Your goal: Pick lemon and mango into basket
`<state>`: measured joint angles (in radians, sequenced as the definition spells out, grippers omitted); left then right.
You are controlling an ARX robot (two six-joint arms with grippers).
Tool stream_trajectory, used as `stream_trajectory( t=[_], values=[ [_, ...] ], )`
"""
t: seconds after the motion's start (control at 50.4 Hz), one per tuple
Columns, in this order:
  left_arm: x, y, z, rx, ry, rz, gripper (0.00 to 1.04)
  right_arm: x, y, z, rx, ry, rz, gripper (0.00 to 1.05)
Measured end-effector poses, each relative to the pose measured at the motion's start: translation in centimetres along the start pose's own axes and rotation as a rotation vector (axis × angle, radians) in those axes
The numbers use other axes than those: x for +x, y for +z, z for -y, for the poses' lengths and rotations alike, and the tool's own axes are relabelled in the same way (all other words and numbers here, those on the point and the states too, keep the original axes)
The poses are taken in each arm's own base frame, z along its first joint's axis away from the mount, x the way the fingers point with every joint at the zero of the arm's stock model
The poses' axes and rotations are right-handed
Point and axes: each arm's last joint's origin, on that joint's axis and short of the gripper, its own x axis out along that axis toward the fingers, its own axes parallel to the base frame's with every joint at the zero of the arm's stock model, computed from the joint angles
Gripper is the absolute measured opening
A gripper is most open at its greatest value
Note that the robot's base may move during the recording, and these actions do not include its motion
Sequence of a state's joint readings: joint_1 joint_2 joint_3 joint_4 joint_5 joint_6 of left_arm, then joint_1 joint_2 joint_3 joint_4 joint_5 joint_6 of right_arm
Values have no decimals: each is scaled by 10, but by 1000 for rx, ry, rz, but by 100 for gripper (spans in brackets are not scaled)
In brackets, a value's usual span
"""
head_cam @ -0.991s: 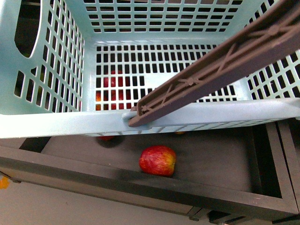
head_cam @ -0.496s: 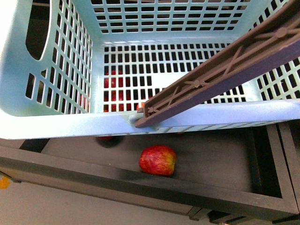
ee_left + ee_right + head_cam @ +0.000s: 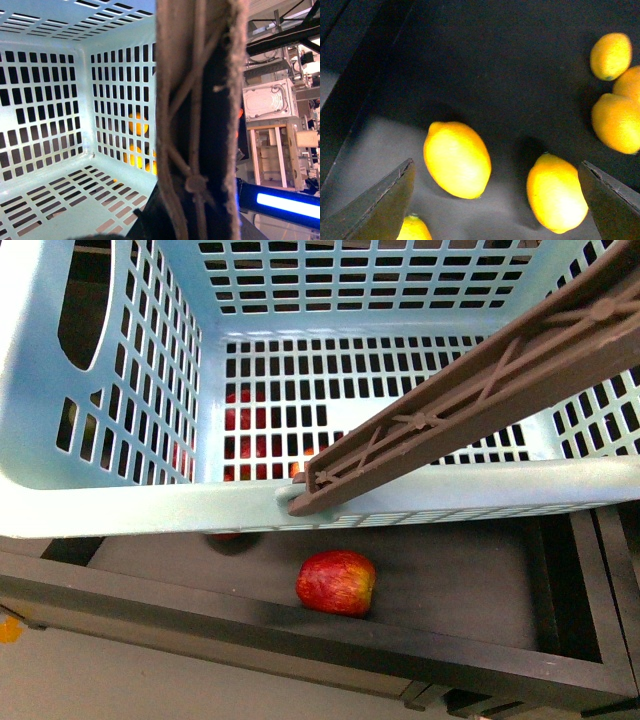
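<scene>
The pale turquoise basket [image 3: 120, 495] hangs close to the front camera and fills the upper picture, above a dark tray [image 3: 470, 585]. Its brown-grey handle [image 3: 470, 405] crosses it slantwise. My left gripper [image 3: 190, 225] is shut on the basket at that handle [image 3: 200, 100], and its fingers barely show. My right gripper [image 3: 497, 162] is open above the dark tray floor [image 3: 485, 60]. Two yellow oval lemons [image 3: 457, 160] [image 3: 556, 192] lie between its fingers [image 3: 375, 205]. I cannot tell which fruit is the mango.
A red apple [image 3: 336, 582] lies in the tray below the basket's near rim. More red fruit [image 3: 245, 415] shows through the basket's slots. Several yellow-orange fruits [image 3: 617, 122] cluster at one side of the right wrist view. The tray's raised front wall [image 3: 300, 640] runs across.
In the front view the basket has shifted slightly right and closer to the camera, its handle moving with it. The red apple has stayed put.
</scene>
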<state>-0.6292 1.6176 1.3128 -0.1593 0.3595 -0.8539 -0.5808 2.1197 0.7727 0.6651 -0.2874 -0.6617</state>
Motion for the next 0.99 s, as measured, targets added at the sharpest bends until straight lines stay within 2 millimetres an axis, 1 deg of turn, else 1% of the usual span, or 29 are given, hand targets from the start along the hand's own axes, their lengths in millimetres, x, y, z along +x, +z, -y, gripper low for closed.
stream_trajectory(
  t=[0.04,0.159,0.178,0.297,0.377,0.515,0.714,0.991],
  values=[
    [0,0,0,0,1,1,5,9,-6,0,-15,25,-23,96],
    [0,0,0,0,0,0,5,23,-15,1,-45,62,-59,96],
    [0,0,0,0,0,-1,5,28,-18,1,-61,68,-70,96],
    [0,0,0,0,-2,-3,5,43,-26,4,-105,59,-97,96],
    [0,0,0,0,-2,-2,5,55,-31,3,-105,77,-108,96],
    [0,0,0,0,-2,-3,5,73,-28,1,-113,96,-105,96],
    [0,0,0,0,0,0,5,91,-23,-4,-123,123,-100,96],
    [0,0,0,0,0,-1,5,110,-32,-10,-91,153,-150,96]
  ],
)
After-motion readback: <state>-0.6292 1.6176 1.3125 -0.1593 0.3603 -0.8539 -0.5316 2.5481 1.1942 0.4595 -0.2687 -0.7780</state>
